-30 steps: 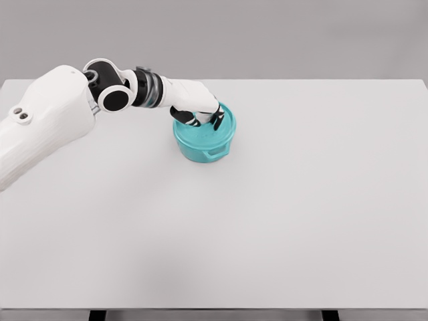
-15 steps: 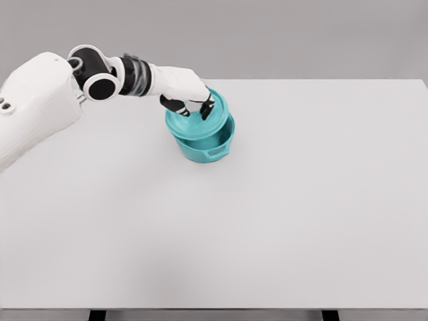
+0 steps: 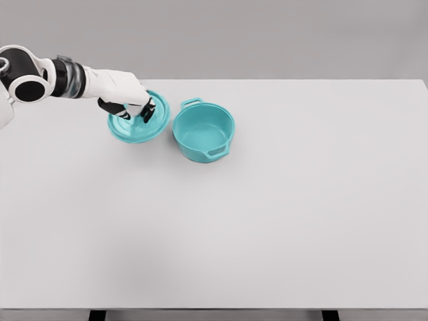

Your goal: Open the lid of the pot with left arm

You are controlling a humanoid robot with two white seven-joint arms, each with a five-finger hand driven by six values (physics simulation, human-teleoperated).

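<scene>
Teal lid [image 3: 137, 124] under left hand [image 3: 128, 100], fingers [image 3: 146, 111] grasping it, beside open pot [image 3: 204, 131]

A broad, pale grey surface [image 3: 281, 221] fills most of the head view, its far edge running straight across against a darker grey backdrop. 1 teal pot [image 3: 204, 131] stands on it left of the middle and toward the far edge, upright and open, with 2 small handles, 1 at the back left and 1 at the front right. Under the near edge, 2 dark supports show at the bottom of the view.
</scene>
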